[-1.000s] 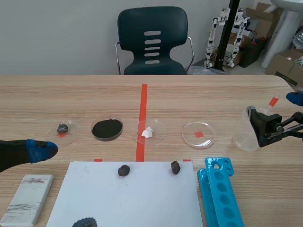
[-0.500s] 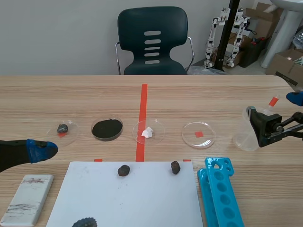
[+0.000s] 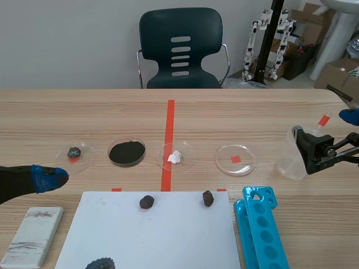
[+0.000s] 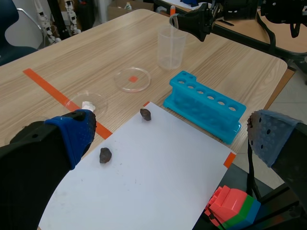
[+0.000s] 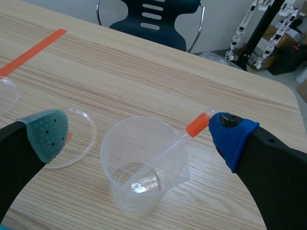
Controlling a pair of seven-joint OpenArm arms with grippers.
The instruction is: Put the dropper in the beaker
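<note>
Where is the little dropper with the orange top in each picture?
Scene view: the dropper leans in the beaker at the table's right side, orange top up.
Left wrist view: far ahead of the left gripper, only the dropper's orange top shows past the beaker's rim.
Right wrist view: the dropper leans in the beaker, between the open fingers of the right gripper.
Shared landmark: the clear beaker, in all three views.
</note>
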